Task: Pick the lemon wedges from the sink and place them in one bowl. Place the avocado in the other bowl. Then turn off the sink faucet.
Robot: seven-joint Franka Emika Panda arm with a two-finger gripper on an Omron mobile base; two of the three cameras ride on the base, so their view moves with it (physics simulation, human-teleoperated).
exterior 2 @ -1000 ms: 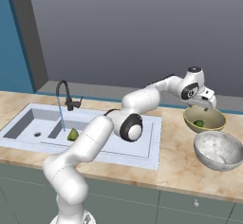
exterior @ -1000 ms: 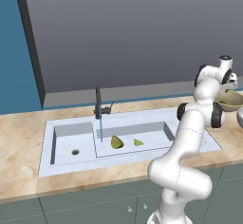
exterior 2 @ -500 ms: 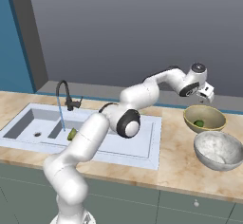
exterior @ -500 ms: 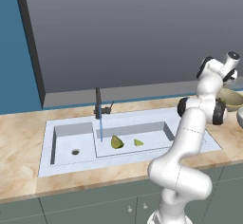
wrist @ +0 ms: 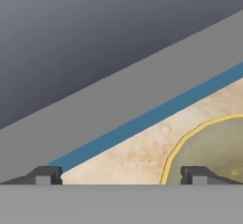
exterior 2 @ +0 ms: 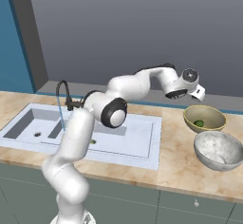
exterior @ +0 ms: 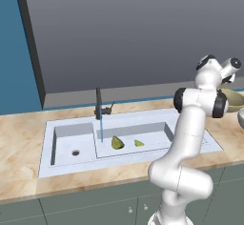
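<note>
My gripper (exterior 2: 183, 94) hangs in the air above and just left of the olive bowl (exterior 2: 211, 114), tilted toward the back wall. In the hand view the gripper (wrist: 121, 175) is open and empty, its fingertips (wrist: 45, 174) wide apart, with the olive bowl's yellow rim (wrist: 182, 144) at the lower right. The dark green avocado (exterior 2: 199, 123) lies inside that bowl. Two lemon wedges lie in the longer basin of the sink (exterior: 62, 159): a larger one (exterior: 117, 143) and a small pale one (exterior: 138, 143). The sink faucet (exterior: 98, 104) runs a thin blue stream (exterior: 101, 132).
A grey bowl (exterior 2: 218, 149) stands on the counter in front of the olive bowl, near the front edge. My own arm arches over the sink's right side. A dark wall rises close behind the counter.
The hand has lifted up from over the olive bowl and tilted toward the wall. Its jaws stayed open. The wedges and the avocado have not moved.
</note>
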